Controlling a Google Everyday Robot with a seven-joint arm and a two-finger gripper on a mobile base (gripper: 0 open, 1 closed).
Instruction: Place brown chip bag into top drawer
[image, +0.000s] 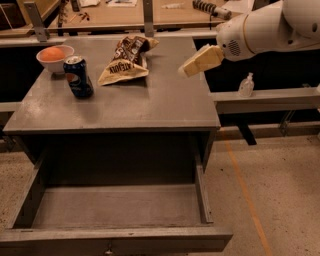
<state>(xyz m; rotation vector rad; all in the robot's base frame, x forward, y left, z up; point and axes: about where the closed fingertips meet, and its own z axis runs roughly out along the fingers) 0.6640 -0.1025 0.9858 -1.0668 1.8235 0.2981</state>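
Note:
The brown chip bag lies flat on the grey cabinet top, toward the back middle, dark brown at its far end and tan with brown lettering at its near end. The top drawer is pulled wide open below the cabinet front and its grey bottom is bare. My gripper hangs above the right part of the cabinet top, to the right of the bag and apart from it, with nothing in it.
A blue soda can stands at the left of the cabinet top, with a white bowl holding an orange behind it. A small clear bottle sits on the ledge to the right. A wooden workbench runs behind.

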